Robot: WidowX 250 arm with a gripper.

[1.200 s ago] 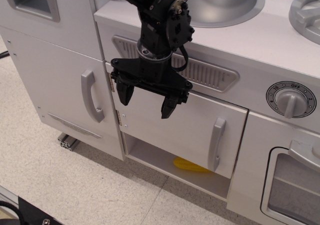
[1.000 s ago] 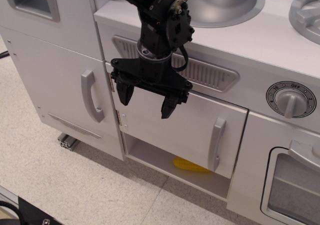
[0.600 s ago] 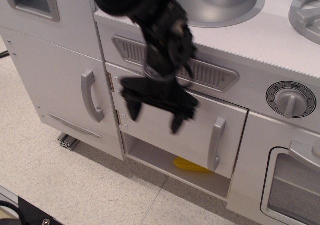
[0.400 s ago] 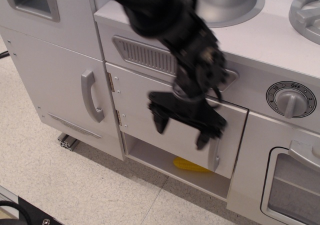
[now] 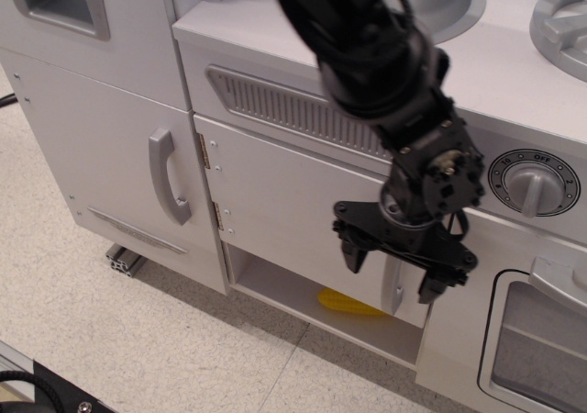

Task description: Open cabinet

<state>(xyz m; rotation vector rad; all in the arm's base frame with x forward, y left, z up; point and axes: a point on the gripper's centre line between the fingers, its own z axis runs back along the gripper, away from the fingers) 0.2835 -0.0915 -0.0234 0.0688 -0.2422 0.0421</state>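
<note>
The black gripper (image 5: 393, 271) hung in front of the right end of the cabinet (image 5: 293, 220). Its two fingers (image 5: 352, 252) pointed down and were spread wide apart. The small grey bar handle (image 5: 395, 286) stood in the gap between the fingers. I could not tell if either finger touched the handle or the door.

The cabinet was the short, wide white door in the front of the toy kitchen, under the long grey vent (image 5: 293, 112) and below the front edge of the counter. It looked shut, or very nearly shut. Two little metal hinges (image 5: 204, 151) sat on its left edge, one near the top and one lower down. Under the door was an open shelf (image 5: 284, 294), and something yellow (image 5: 347, 303) lay on it, partly hidden by the bottom of the door.

The black arm (image 5: 367, 46) came down from the top of the view, across the front edge of the counter and part of the round silver sink (image 5: 454, 0).

To the left of the cabinet was a taller door (image 5: 101, 165) with a curved grey handle (image 5: 167, 188). To the right, just beside the gripper, was a round knob (image 5: 534, 182) with a dial around it. Below the knob, near the bottom right corner, was the oven door with a window (image 5: 541, 344). The floor (image 5: 119, 340) was pale and speckled.
</note>
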